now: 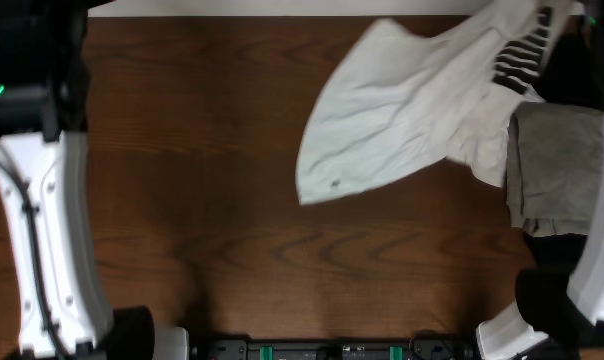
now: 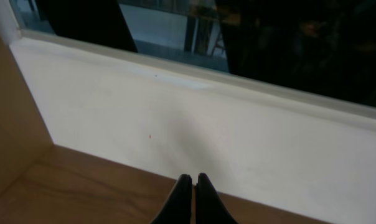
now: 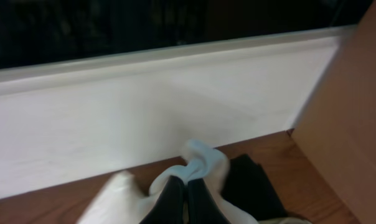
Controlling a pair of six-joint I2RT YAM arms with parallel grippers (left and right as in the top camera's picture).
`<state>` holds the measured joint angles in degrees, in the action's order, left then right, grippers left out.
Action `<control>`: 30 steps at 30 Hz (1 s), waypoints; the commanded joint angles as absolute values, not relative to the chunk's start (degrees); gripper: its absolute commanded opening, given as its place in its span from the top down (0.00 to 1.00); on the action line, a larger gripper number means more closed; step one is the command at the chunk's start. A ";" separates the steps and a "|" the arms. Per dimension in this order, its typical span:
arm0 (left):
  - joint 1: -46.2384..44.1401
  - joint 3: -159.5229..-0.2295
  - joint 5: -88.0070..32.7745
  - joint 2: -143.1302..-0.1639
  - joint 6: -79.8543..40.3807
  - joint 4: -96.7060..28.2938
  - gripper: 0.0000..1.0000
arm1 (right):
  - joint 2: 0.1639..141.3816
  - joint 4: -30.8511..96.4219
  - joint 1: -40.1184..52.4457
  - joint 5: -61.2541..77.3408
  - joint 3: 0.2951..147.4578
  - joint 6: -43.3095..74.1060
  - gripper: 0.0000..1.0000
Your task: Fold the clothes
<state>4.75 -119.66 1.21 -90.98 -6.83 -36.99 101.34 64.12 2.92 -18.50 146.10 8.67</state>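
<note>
The white T-shirt (image 1: 402,120) hangs from my raised right gripper, and its black striped print (image 1: 522,55) is near the far edge. A grey-beige garment (image 1: 557,165) lies to the right of the shirt, with a black garment (image 1: 572,75) behind it. In the right wrist view my right gripper (image 3: 187,183) is shut on a fold of the white T-shirt (image 3: 206,163), and the black garment (image 3: 256,186) is just to its right. My left gripper (image 2: 193,180) is shut and empty above the bare table near the far left corner.
The brown wooden table (image 1: 202,200) stretches left of the shirt. A white wall (image 2: 175,118) runs along the far edge, with dark windows above. The white left arm (image 1: 42,230) stands along the left edge. A brown side panel (image 3: 350,112) stands at the far right.
</note>
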 commanded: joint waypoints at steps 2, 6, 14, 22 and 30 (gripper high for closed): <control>4.05 -120.03 -0.95 -91.31 -6.96 -42.35 0.94 | 102.76 66.06 3.07 -13.85 145.80 9.37 0.99; 2.68 -119.98 -0.97 -91.33 -6.94 -48.27 0.94 | 102.63 68.42 4.14 -11.20 145.82 9.41 0.99; 0.67 -119.98 -1.10 -91.33 -6.94 -54.59 0.94 | 102.10 74.46 9.72 -10.66 145.82 9.32 0.99; 0.49 -119.96 -1.10 -91.33 -6.94 -58.28 0.94 | 102.10 77.47 13.82 -9.30 145.82 8.45 0.99; 0.49 -119.92 -1.10 -91.33 -6.94 -58.48 0.94 | 101.12 88.68 16.53 28.27 145.82 -20.43 0.99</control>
<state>0.58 -119.96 -0.95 -91.61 -6.85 -58.35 102.69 86.43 15.00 11.25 145.62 -7.60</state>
